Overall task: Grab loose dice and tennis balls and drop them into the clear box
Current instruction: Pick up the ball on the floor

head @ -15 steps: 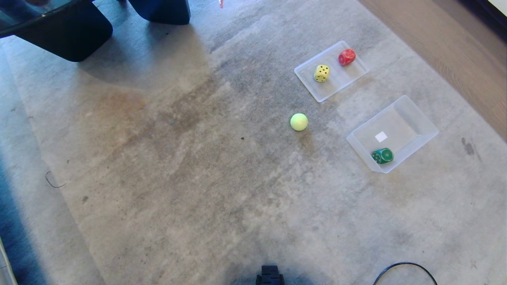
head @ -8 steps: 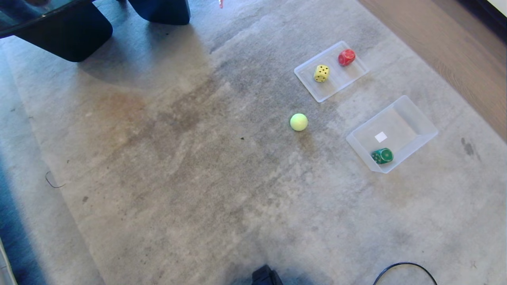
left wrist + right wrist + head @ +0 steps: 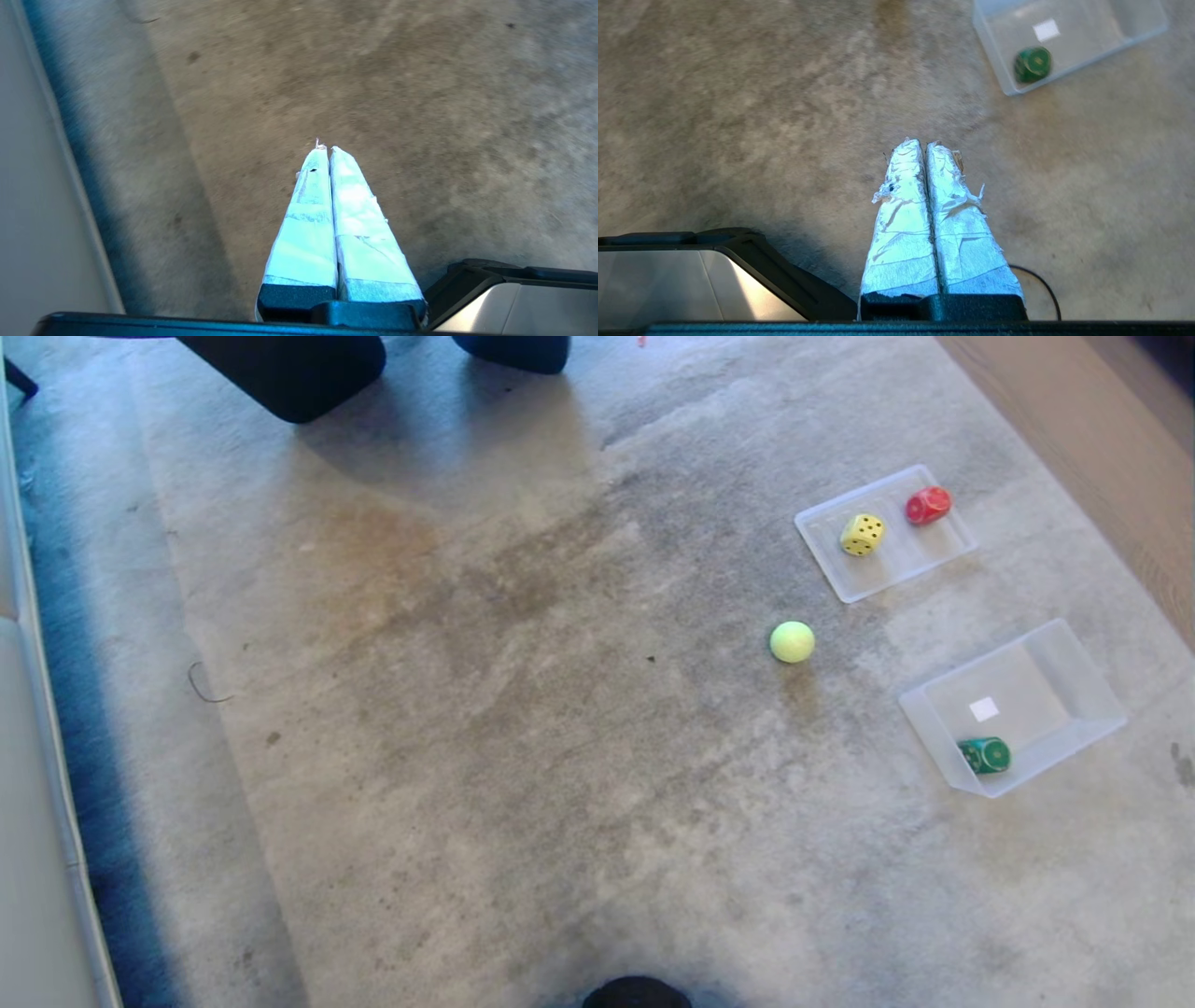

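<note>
Left fingers: the left gripper point(image 3: 325, 148) has its taped fingers pressed together, holding nothing, above bare carpet.
Right fingers: the right gripper point(image 3: 923, 143) is likewise closed tip to tip and empty — it hangs over carpet, well apart from the box.
Clear box: the clear box point(image 3: 1074, 658) sits at the right of the head view; a white sticker point(image 3: 984, 709) marks its floor.
Green die: the green die point(image 3: 984, 754) lies inside the clear box, against its near wall.
Tennis ball: one tennis ball point(image 3: 792, 641) rests loose on the carpet point(image 3: 467, 728), right of centre, left of the box and the tray.
Tray: a shallow clear tray point(image 3: 845, 583) in the upper right holds the yellow die point(image 3: 862, 535) and the red die point(image 3: 927, 506) — apart from each other.
Upper left: dark furniture legs point(image 3: 289, 373) stand on the carpet.
</note>
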Motion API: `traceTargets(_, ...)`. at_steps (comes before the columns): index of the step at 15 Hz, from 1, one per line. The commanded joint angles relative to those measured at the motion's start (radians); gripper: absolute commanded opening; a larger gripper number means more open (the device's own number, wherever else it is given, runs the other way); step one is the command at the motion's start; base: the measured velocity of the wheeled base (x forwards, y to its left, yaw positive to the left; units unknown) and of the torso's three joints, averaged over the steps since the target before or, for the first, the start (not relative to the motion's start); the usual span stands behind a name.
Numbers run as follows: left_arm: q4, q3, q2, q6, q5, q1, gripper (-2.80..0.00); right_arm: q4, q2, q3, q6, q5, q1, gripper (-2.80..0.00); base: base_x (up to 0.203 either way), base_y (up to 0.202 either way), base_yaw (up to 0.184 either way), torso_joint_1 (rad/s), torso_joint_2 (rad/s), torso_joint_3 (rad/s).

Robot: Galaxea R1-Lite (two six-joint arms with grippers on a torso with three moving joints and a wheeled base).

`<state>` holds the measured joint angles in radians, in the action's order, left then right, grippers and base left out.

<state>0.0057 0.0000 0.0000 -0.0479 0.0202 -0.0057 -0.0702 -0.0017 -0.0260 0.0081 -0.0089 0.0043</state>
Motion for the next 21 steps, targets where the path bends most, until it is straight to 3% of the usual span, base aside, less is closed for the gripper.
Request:
traceTargets(1,0.000,0.000,0.000,-0.001,0.001,0.000,-2.80,0.001,0.000,0.001,0.000,0.001,-0.001,-2.80,0.001,-0.008,0.123,0.004,0.00,0.004)
traceTargets(11,-0.001,0.000,0.000,0.003,0.000,0.000,-2.80,0.001,0.000,0.001,0.001,0.001,-0.001,-2.80,0.000,0.000,0.009,0.000,0.00,0.001)
traceTargets(21,-0.001,0.000,0.000,0.003,-0.005,0.000,-2.80,0.001,0.000,0.001,0.000,0.001,-0.001,-2.80,0.172,0.000,0.001,0.001,0.00,0.004)
